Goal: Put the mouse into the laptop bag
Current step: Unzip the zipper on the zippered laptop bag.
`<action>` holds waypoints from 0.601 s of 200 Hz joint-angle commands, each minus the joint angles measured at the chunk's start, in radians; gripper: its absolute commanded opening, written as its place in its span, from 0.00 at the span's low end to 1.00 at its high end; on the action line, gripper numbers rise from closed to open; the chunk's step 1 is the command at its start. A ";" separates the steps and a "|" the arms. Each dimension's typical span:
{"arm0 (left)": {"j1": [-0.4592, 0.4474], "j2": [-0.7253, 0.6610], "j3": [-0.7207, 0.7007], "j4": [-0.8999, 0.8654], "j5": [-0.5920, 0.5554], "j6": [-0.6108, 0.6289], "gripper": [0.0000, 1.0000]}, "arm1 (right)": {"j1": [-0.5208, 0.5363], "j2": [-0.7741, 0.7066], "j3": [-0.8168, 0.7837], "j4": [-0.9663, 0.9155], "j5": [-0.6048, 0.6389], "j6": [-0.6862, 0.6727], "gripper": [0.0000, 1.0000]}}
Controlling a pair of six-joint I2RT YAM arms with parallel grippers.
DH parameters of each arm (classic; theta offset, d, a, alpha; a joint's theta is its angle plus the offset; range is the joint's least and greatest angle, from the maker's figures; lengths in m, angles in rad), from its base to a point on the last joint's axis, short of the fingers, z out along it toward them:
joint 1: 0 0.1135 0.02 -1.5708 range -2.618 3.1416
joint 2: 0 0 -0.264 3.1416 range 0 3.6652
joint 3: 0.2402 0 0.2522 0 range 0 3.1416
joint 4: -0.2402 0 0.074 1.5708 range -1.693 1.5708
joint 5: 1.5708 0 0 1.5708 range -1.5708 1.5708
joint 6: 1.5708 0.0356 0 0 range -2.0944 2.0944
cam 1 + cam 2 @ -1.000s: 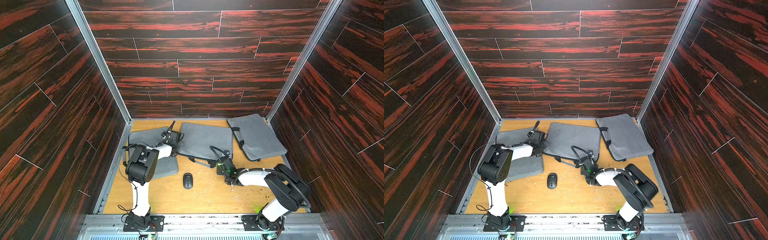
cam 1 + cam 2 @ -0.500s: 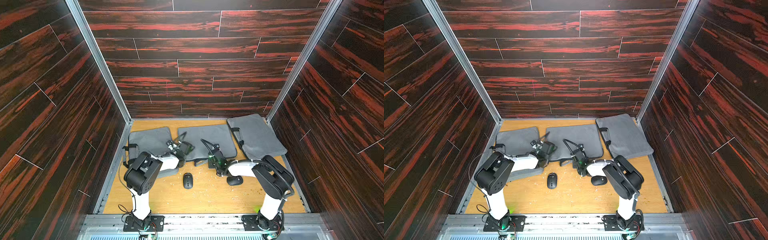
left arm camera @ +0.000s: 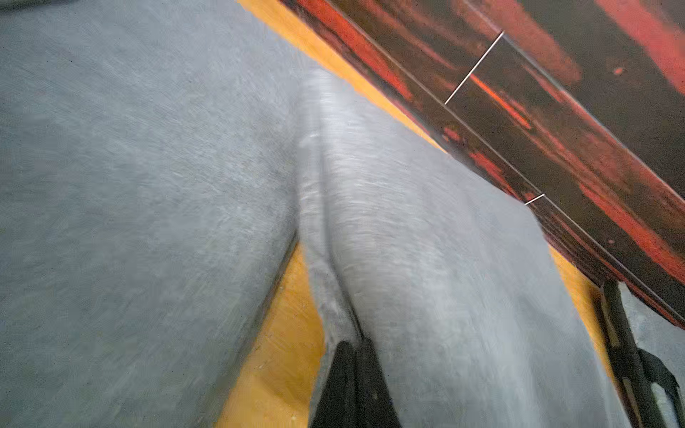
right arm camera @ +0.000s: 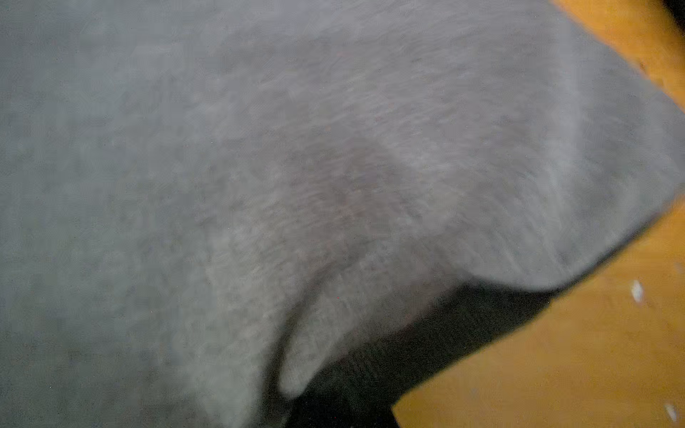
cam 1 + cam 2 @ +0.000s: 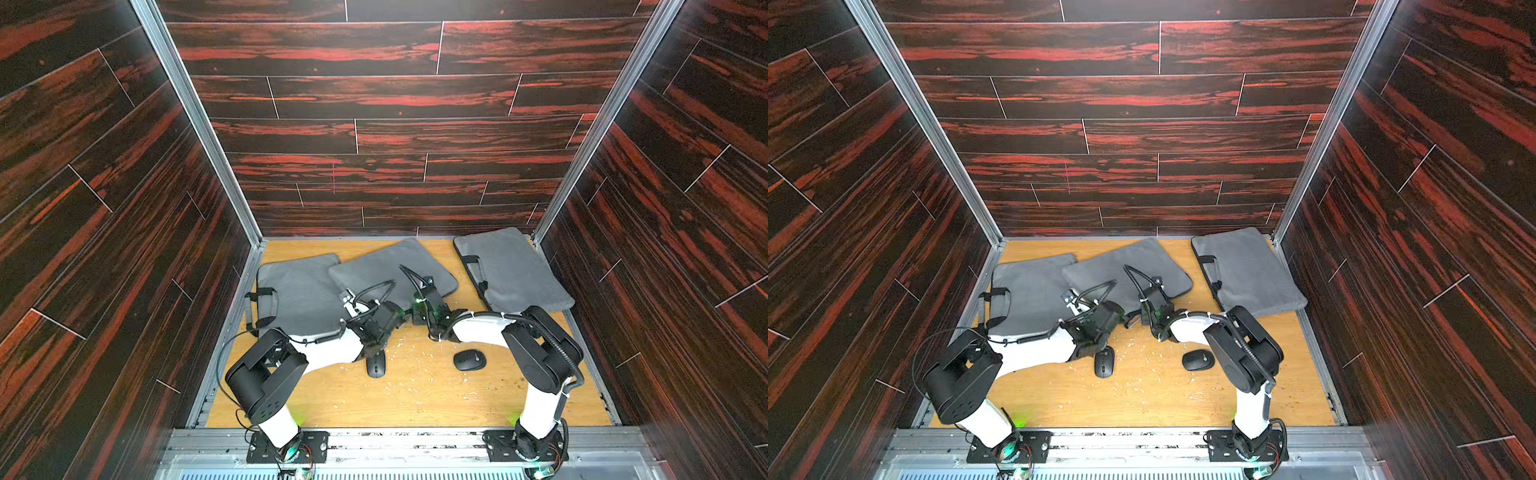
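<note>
Middle laptop bag (image 5: 386,266) now lies skewed, swung toward 9 o'clock since a second ago, and both arms sit closer in. Left gripper (image 3: 352,348) is pinched tight on its grey edge. Right gripper (image 4: 322,407) is clamped on its fabric too. Mouse (image 5: 376,365) rests on the tabletop (image 5: 415,399), at 6 o'clock from the bag and outside it. Second mouse (image 5: 469,359) lies at 5 o'clock, beside the right forearm.

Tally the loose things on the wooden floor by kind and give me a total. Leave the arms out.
Grey laptop bags: 3 (left bag, middle bag, right bag)
Black mice: 2 (middle mouse, right mouse)
Total: 5
</note>
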 commanded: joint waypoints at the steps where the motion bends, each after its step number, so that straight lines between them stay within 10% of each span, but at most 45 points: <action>1: -0.054 -0.023 0.037 0.038 -0.006 -0.018 0.10 | 0.024 0.026 0.054 0.118 -0.112 -0.035 0.00; 45: -0.051 -0.210 0.043 -0.186 -0.008 0.001 0.99 | 0.022 -0.055 -0.044 0.153 -0.103 -0.068 0.00; 120: 0.057 -0.668 -0.189 -0.037 0.304 0.150 1.00 | 0.022 -0.144 -0.182 0.258 -0.166 -0.099 0.00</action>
